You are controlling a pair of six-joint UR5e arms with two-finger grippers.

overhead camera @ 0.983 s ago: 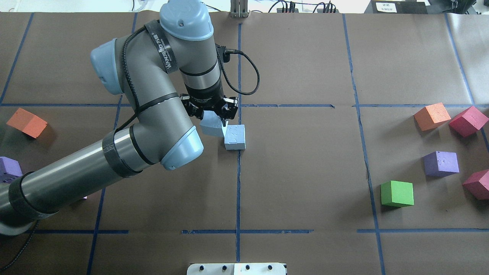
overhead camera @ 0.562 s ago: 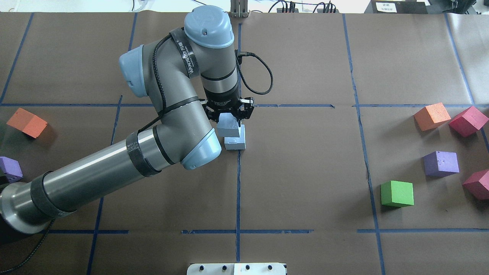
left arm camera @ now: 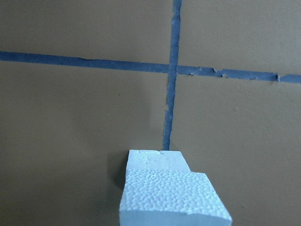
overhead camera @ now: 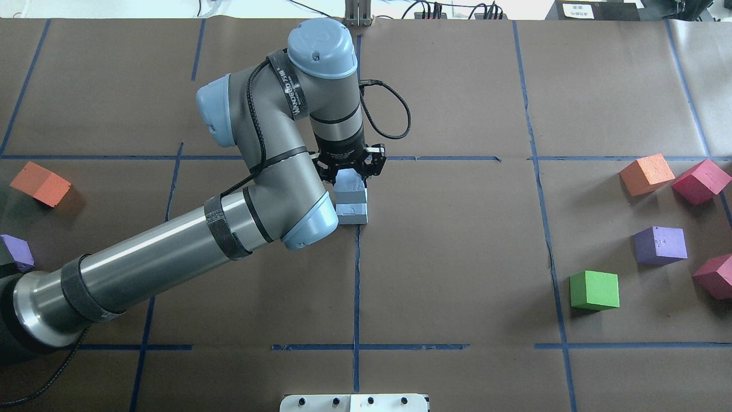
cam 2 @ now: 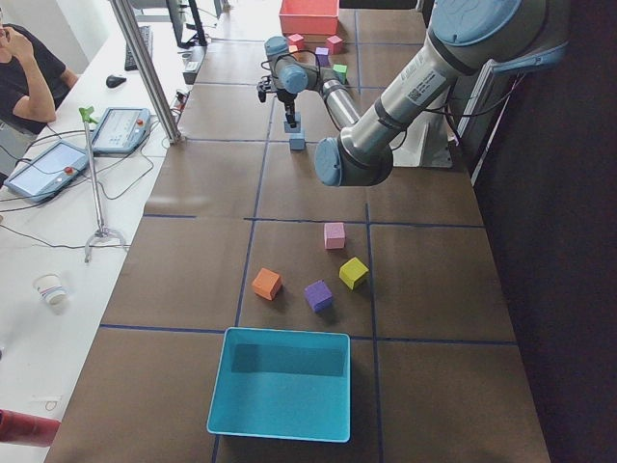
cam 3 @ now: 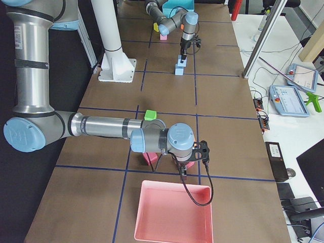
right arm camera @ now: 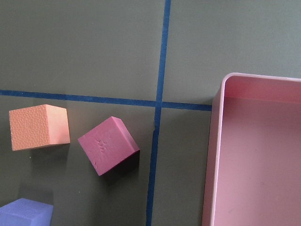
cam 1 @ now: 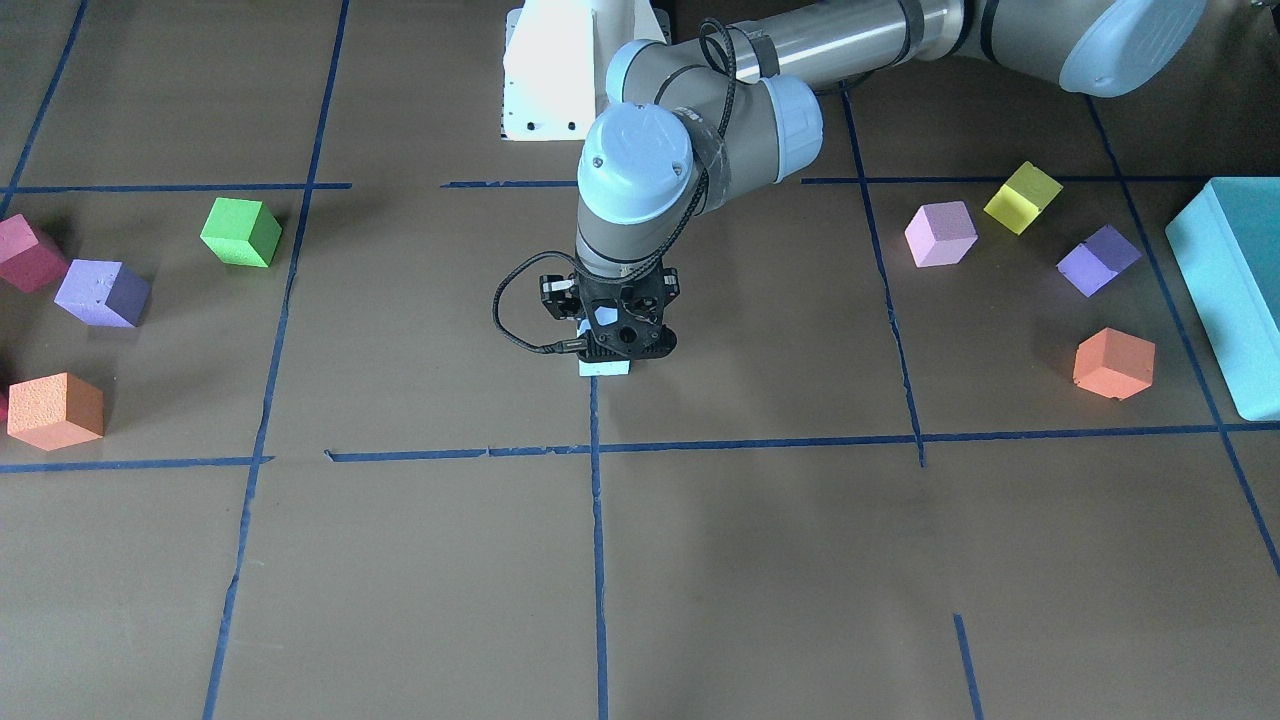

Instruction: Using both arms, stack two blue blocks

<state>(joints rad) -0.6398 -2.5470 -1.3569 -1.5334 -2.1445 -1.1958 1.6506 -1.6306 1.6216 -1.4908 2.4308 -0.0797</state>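
From the left end of the table, the teal box [cam 2: 280, 431] sits closest. Four cubes lie outside it on the brown paper [overhead camera: 457, 257]: an orange cube [cam 2: 266, 284], a purple cube [cam 2: 318, 295], a yellow cube [cam 2: 354, 272] and a pink cube [cam 2: 335, 235].

Further on, mid-table, the left arm [overhead camera: 171, 257] reaches out. The left gripper [overhead camera: 350, 178] points straight down, its fingers closed on the sides of the held block [left arm camera: 174, 200]. That block hangs over the lower block [overhead camera: 351, 214], which sits on the centre tape line. The held one covers most of it, and only the lower block's far edge shows past it in the wrist view. I cannot tell whether the two touch.

At the far end lie a green cube [overhead camera: 595, 290], a far purple cube [overhead camera: 660, 245], a far orange cube [overhead camera: 646, 173], a crimson cube [overhead camera: 700, 181] and a second crimson cube [overhead camera: 715, 277]. All five are on the paper, outside the pink tray [cam 3: 172, 215]. The right arm [cam 3: 101, 126] holds the right gripper [cam 3: 184, 174] just short of the tray's rim. How far its fingers are open I cannot tell.

Counted: two containers; two blue blocks; two each of orange, purple and crimson cubes; one each of green, yellow and pink.
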